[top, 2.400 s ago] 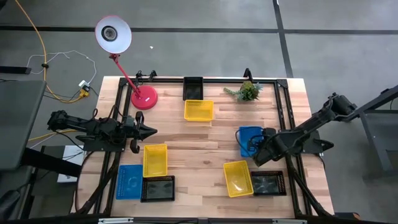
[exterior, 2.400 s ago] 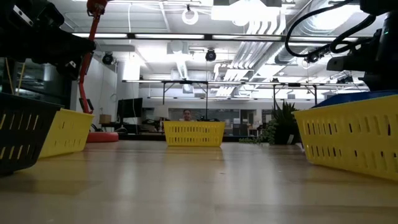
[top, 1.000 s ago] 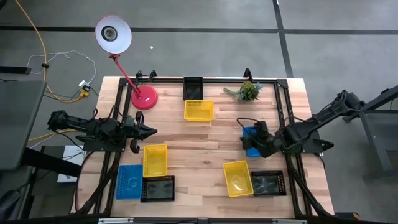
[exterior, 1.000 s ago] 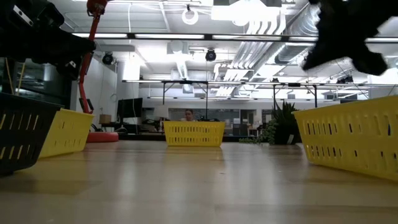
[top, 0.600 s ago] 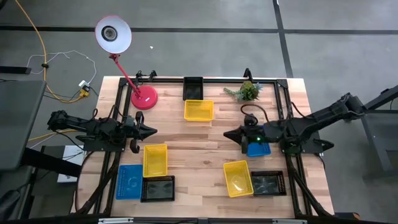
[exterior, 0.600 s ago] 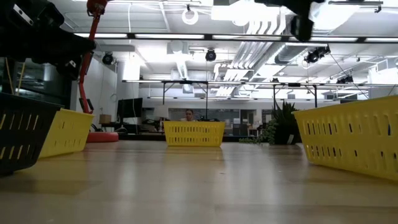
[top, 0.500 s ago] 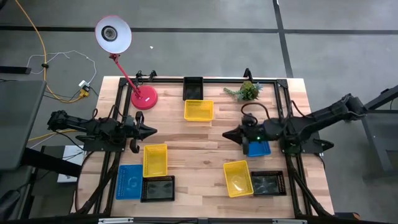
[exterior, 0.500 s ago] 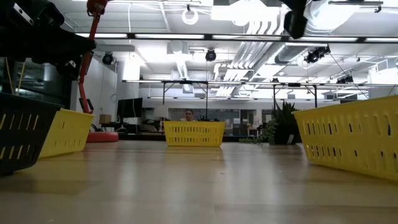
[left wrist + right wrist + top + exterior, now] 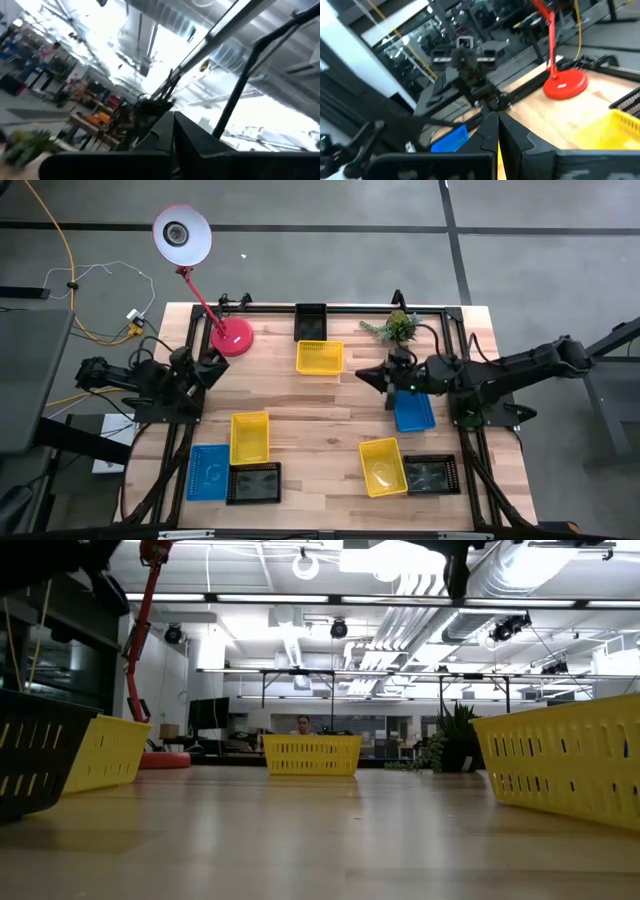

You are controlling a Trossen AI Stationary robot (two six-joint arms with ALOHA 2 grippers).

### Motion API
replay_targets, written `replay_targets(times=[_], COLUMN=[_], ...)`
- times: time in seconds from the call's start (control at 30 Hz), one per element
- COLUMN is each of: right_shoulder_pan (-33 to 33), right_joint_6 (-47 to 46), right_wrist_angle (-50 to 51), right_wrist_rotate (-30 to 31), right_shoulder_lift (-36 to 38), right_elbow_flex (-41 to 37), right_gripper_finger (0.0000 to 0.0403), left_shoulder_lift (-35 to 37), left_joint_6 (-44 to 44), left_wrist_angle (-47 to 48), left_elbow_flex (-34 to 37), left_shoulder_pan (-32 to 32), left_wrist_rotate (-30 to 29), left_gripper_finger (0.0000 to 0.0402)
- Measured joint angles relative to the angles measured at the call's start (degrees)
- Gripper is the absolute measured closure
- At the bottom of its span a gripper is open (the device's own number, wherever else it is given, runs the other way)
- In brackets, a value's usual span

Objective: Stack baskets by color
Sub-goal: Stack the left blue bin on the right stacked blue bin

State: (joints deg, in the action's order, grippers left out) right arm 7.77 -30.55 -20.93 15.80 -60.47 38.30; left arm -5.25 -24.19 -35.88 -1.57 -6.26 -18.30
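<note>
Several baskets rest bottom-down on the wooden table. Yellow ones lie at the far middle (image 9: 320, 357), near left (image 9: 249, 437) and near right (image 9: 383, 465). Blue ones lie at the near left (image 9: 209, 472) and right of centre (image 9: 413, 410). Black ones sit at the far edge (image 9: 311, 320), near left (image 9: 254, 483) and near right (image 9: 432, 474). My right gripper (image 9: 362, 375) is shut with nothing in it, raised and level, left of and beyond the right blue basket. My left gripper (image 9: 218, 363) is shut with nothing in it, tipped upward near the lamp base.
A red-based desk lamp (image 9: 231, 337) stands at the far left, its shade (image 9: 181, 234) reaching beyond the table. A small green plant (image 9: 397, 327) sits at the far right. Bare wood lies in the table's middle, between the two groups of baskets.
My right gripper has risen off the right blue basket and swung toward the table's left and far side, tipping up to level and rolling. The blue basket stays on the table, now mostly uncovered. My left gripper has tipped upward and risen a little.
</note>
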Motion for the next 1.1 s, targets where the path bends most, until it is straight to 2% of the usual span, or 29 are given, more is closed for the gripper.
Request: replay_targets(times=[0.13, 0.3, 0.5, 0.63, 0.87, 1.0, 1.1], right_shoulder_pan=[-1.6, -2.4, -2.7, -2.7, -2.7, -2.7, -2.7], right_joint_6=[1.0, 1.0, 1.1, 3.7, 6.6, 6.6, 6.6], right_wrist_angle=[-1.0, -1.0, -1.4, -2.7, -4.0, -4.0, -3.8], right_wrist_rotate=[0.2, -1.1, -4.7, -7.2, -8.9, -9.2, -9.4], right_shoulder_lift=[0.0, 0.0, 0.0, 0.0, 0.1, 0.1, 0.1], right_elbow_flex=[0.0, 0.0, 0.0, 0.0, 0.0, 0.0, 0.0], right_gripper_finger=[0.0403, 0.0403, 0.0403, 0.0403, 0.0403, 0.0403, 0.0403], left_shoulder_lift=[-5.2, -16.9, -28.7, -34.5, -38.5, -39.1, -39.3], left_joint_6=[3.4, 5.3, 4.2, 2.0, 2.8, 2.1, -1.6], left_wrist_angle=[3.9, 19.4, 45.0, 54.4, 53.2, 53.5, 57.9], left_elbow_flex=[-6.4, -18.5, -35.2, -43.4, -45.8, -45.8, -45.8], left_shoulder_pan=[0.0, 0.0, 0.0, 0.0, 0.0, -0.4, -1.4], left_wrist_rotate=[1.3, 1.1, 2.2, 2.6, 2.6, 2.8, 4.2], left_gripper_finger=[0.0401, 0.0377, 0.0303, 0.0244, 0.0172, 0.0164, 0.0165])
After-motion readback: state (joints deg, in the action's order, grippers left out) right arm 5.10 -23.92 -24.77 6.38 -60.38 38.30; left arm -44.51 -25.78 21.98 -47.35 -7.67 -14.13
